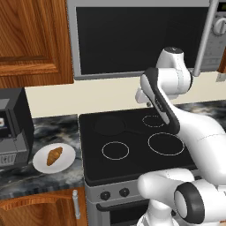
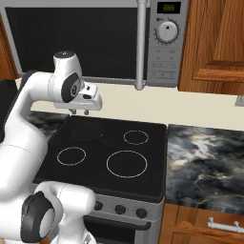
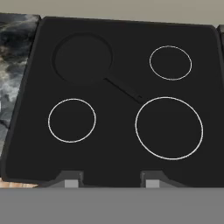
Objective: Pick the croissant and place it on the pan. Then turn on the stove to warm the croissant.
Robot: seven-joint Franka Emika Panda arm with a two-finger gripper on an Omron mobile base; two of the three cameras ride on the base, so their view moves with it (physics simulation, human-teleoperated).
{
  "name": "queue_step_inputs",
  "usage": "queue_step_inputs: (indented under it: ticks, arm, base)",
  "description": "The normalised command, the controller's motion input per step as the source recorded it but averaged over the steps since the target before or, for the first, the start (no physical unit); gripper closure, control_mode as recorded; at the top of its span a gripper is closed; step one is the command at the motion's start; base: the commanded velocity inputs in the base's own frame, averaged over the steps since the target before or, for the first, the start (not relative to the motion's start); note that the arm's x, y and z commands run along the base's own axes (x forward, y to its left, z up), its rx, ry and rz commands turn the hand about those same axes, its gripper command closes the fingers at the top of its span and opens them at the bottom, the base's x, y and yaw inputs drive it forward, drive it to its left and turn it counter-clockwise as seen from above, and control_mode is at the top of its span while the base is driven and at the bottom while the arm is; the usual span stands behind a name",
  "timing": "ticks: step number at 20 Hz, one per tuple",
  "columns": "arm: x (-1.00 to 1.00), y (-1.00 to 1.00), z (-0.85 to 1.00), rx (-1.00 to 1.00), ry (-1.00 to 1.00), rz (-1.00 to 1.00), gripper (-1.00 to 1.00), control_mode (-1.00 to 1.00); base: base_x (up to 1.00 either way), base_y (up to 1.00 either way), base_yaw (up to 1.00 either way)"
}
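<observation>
My gripper hung above the stove, its fingers standing apart with nothing between them; I held no croissant. From the hand's own camera, the pan sat at about eleven o'clock on the cooktop, over the back-left burner, its handle running toward four o'clock. The small ring lay at one o'clock, the large ring at four, the front-left ring at eight.

The croissant rested on the round white plate on the marbled counter, at nine o'clock from the stove in the left base view and well apart from my hand. A dark appliance stood just beside the plate at ten o'clock.

As I judged it, the step in hand was the reach for the pastry, barely begun. To do it well I needed to keep my fingers spread, swing left past the stove's edge, come down straight over the middle of the crescent and close across its narrow width. I also needed to keep clear of the appliance.

The knobs sat along the silver front, for later.
</observation>
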Motion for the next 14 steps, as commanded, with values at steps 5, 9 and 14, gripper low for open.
queue_step_inputs:
  ticks: [5,9,14]
  arm:
    - [-0.12,0.00,-0.01,0.00,0.00,0.00,-1.00,-1.00]
    - [-0.30,0.02,-0.06,0.00,0.00,0.00,-1.00,-1.00]
    - [-0.33,0.04,-0.06,0.00,0.00,0.00,-1.00,-1.00]
  base:
    - [0.00,0.00,0.00]
    - [0.00,0.00,0.00]
    - [0.00,0.00,0.00]
